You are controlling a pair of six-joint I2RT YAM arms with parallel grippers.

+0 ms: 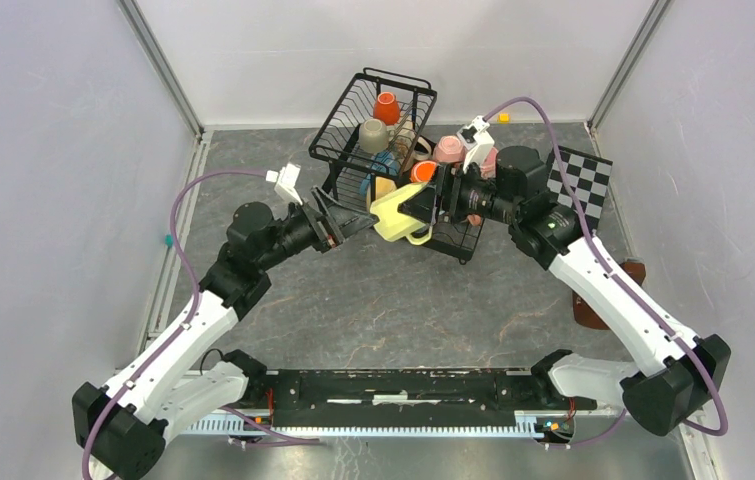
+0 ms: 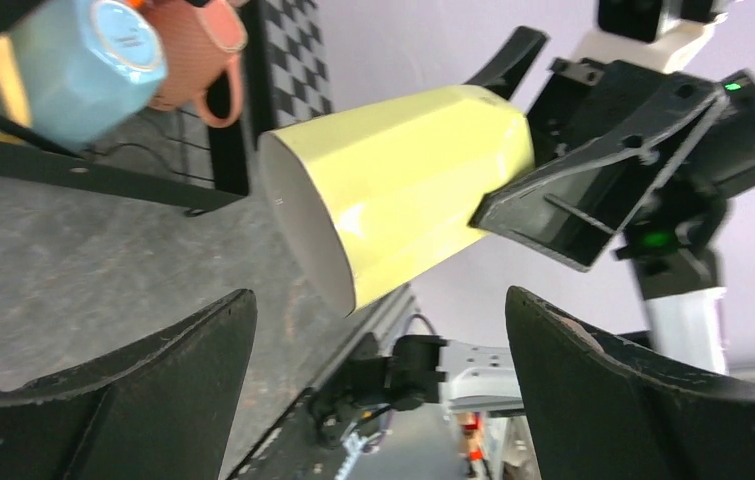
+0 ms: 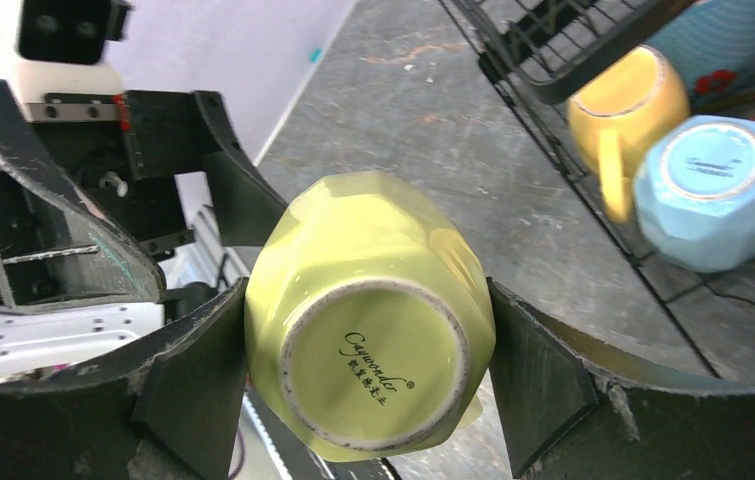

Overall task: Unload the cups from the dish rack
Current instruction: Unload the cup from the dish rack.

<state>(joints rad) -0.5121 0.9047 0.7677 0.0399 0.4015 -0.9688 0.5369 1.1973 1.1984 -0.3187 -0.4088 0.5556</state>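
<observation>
From up top, my right claw [image 1: 415, 205] holds a yellow cup [image 1: 393, 215] up in the air. The cup is just in front of the dish rack [image 1: 343, 110], above the counter [image 1: 403, 300]. My left claw [image 1: 353, 222] is close by on the cup's other side. It is wide open with nothing in it. More cups sit in the rack, and my arms hide some of them.

From my left wrist, the cup's open mouth points at me. It sits in front of my spread fingers and does not touch them. A blue cup [image 2: 73, 60] and a pink cup [image 2: 193, 50] are in the rack behind it.

From my right wrist, my two fingers are spread wide and press the cup's sides near its bottom. I think the cup is hard, shiny and slippery, and it would break if I dropped it. Its flat sides look like the best place to hold. I cannot see its handle here. The rack is cut off at the edge.
</observation>
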